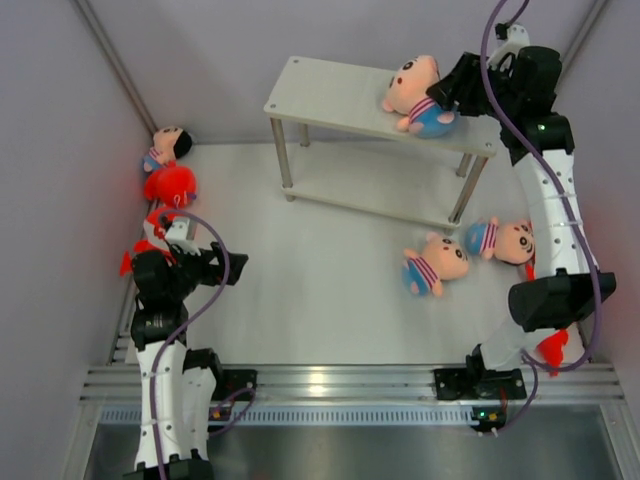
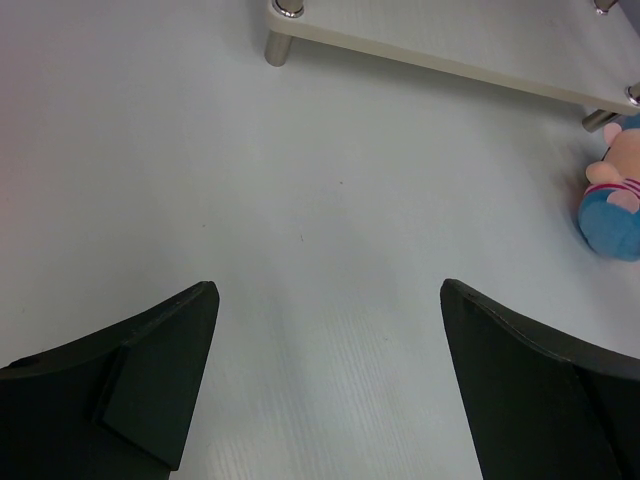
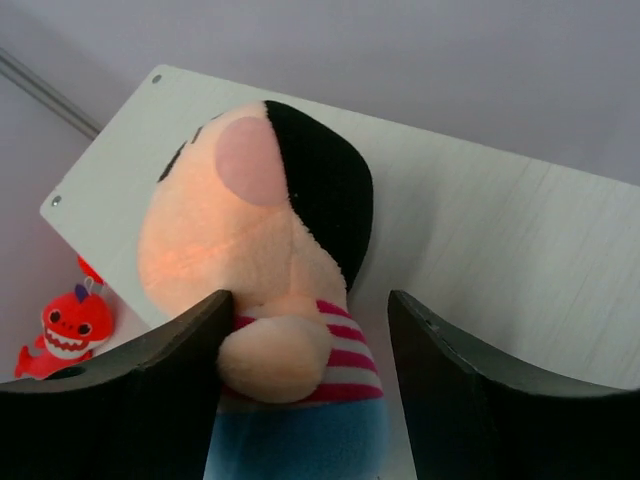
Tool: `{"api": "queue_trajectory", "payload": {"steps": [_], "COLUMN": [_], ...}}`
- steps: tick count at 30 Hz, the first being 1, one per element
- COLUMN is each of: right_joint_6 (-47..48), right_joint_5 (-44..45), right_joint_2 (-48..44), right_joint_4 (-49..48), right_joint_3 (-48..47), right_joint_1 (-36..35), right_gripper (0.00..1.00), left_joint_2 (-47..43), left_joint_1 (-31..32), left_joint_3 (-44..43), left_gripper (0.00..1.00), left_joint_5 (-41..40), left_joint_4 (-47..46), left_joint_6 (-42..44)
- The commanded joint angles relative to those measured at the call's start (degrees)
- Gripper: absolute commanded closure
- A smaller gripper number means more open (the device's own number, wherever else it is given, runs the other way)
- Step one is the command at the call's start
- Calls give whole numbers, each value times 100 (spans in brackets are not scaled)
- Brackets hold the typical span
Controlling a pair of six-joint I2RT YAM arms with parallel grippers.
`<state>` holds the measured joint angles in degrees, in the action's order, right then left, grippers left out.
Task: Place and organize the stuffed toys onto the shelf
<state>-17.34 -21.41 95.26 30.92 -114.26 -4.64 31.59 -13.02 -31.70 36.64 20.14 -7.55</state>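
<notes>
The shelf (image 1: 330, 95) stands at the back middle. A peach doll (image 1: 418, 95) in a striped shirt lies on its top board near the right end. My right gripper (image 1: 452, 97) is open around the doll's body. In the right wrist view the left finger (image 3: 170, 370) touches the doll (image 3: 270, 250) and the right finger stands apart from it on the board (image 3: 500, 240). Two more dolls (image 1: 437, 265) (image 1: 505, 240) lie on the table right of centre. My left gripper (image 1: 225, 268) is open and empty over bare table (image 2: 330, 290); one doll (image 2: 612, 200) shows at that view's right edge.
By the left wall lie another doll (image 1: 168, 148) and a red shark (image 1: 170, 185), with more red plush (image 1: 135, 255) partly hidden behind the left arm. A red shark (image 1: 552, 350) lies by the right arm's base. The shelf's lower board (image 2: 450, 35) is bare where it shows.
</notes>
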Motion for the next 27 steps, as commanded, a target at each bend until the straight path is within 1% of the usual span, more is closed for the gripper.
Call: {"api": "queue_trajectory", "payload": {"steps": [1, 2, 4, 5, 6, 7, 8, 9, 10, 11, 12, 13, 14, 15, 17, 21, 23, 27], "right_joint_6": [-120, -146, -243, -295, -400, -445, -515, -690, -831, -1006, -1495, -1787, -2095, -2602, -2931, -3406, -3364, -3530], "right_joint_5": [-135, -127, -153, -144, -144, -92, -31, 231, 408, 575, 864, 988, 1103, 1400, 1595, 1639, 1675, 2069], "right_joint_2": [-315, -333, -420, -464, -508, -613, -675, -737, -955, -1096, -1246, -1569, -1711, -1835, -2020, -2012, -1986, -2073], "right_joint_4": [-296, -349, -533, -595, -717, -771, -824, -885, -1094, -1297, -1534, -2041, -2237, -2370, -2615, -2678, -2548, -2695], "right_joint_3": [8, 87, 193, 324, 395, 465, 640, 737, 886, 1314, 1579, 1869, 2377, 2573, 2881, 3032, 2954, 3041], "right_joint_1": [-10, -10, -19, -19, -10, -19, -19, -2, 7, 42, 164, 244, 314, 402, 403, 403, 412, 403], "right_gripper": [37, 47, 57, 68, 75, 89, 95, 100, 100, 100, 100, 100, 100, 100, 100, 100, 100, 100], "left_joint_2": [-66, -74, -74, -74, -66, -66, -74, -74, -74, -83, -75, -83, -75, -74, -83, -92, -92, -83], "left_joint_1": [18, 18, 10, 18, 18, 18, 18, 18, 18, 18, 18, 18, 27, 36, 36, 27, 36, 36], "left_joint_3": [15, 6, 15, 6, 6, 6, 6, 6, 15, 6, 6, 6, 6, 6, 6, 15, 6, 6], "left_gripper": [1, 1, 1, 1, 1, 1, 2, 1, 1, 2, 1, 1, 1, 1, 2, 2, 1, 1], "left_joint_5": [133, 133, 124, 124, 132, 124, 124, 124, 132, 133, 133, 133, 133, 124, 141, 159, 159, 168], "left_joint_4": [-291, -291, -291, -283, -291, -291, -291, -283, -291, -291, -291, -291, -291, -291, -291, -291, -291, -291], "left_joint_6": [52, 52, 43, 43, 43, 43, 52, 52, 43, 52, 52, 52, 52, 52, 52, 52, 52, 52]}}
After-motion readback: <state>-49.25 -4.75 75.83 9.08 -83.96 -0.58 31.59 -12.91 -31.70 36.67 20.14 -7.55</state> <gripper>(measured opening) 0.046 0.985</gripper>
